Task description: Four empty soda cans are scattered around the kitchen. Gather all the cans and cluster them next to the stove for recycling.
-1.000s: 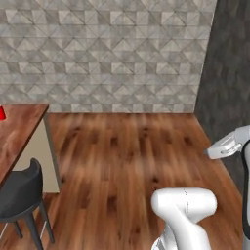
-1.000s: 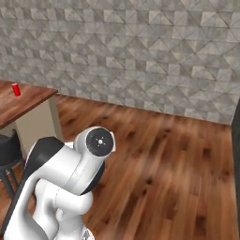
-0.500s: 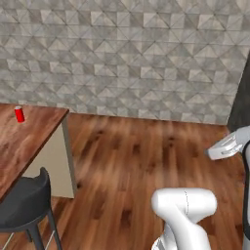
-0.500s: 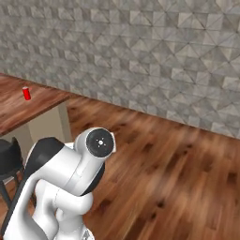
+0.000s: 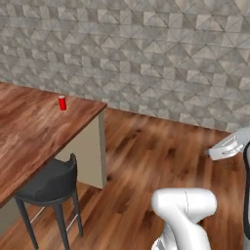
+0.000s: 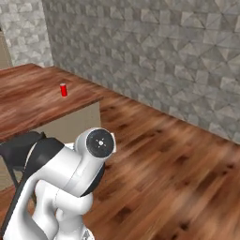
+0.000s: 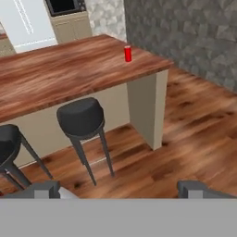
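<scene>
- No text, label, brand, number or sign can be read in any view.
- The red soda can (image 5: 62, 103) on the wooden counter (image 5: 29, 132) is too small to show any lettering.

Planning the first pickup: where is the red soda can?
The red soda can stands upright on the wooden counter, near its far corner, above the black stool.
</scene>
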Robot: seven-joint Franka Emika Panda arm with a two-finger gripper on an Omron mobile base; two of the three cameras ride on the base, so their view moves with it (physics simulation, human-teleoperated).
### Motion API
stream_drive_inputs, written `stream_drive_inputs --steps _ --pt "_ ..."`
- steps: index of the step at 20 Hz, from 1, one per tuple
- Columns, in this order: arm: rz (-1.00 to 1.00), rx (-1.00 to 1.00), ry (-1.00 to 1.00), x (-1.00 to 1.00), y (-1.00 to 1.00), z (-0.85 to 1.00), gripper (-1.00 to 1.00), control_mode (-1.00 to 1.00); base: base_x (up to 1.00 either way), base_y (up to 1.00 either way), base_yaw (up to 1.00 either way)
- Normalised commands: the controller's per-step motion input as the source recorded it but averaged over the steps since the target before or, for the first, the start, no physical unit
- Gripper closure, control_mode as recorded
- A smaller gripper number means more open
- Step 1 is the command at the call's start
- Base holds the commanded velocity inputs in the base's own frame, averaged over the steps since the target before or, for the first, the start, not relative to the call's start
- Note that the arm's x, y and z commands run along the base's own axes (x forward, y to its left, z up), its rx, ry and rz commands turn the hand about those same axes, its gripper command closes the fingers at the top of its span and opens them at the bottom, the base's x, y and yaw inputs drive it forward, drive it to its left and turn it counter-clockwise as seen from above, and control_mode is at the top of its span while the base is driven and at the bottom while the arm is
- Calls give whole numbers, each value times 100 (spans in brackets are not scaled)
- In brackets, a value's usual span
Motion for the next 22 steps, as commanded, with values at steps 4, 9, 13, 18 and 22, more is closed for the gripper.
stream_drive_inputs --steps 4,9,13,18,22 --pt "0 0 0 0 0 0 -100 100 33 -1 46" --pt "0 0 0 0 0 0 -100 100 39 -4 46" --pt "0 0 0 0 0 0 -100 100 43 -7 45" --pt "0 0 0 0 0 0 -100 100 47 -21 38" --pt "0 0 0 0 0 0 -100 100 36 -42 27"
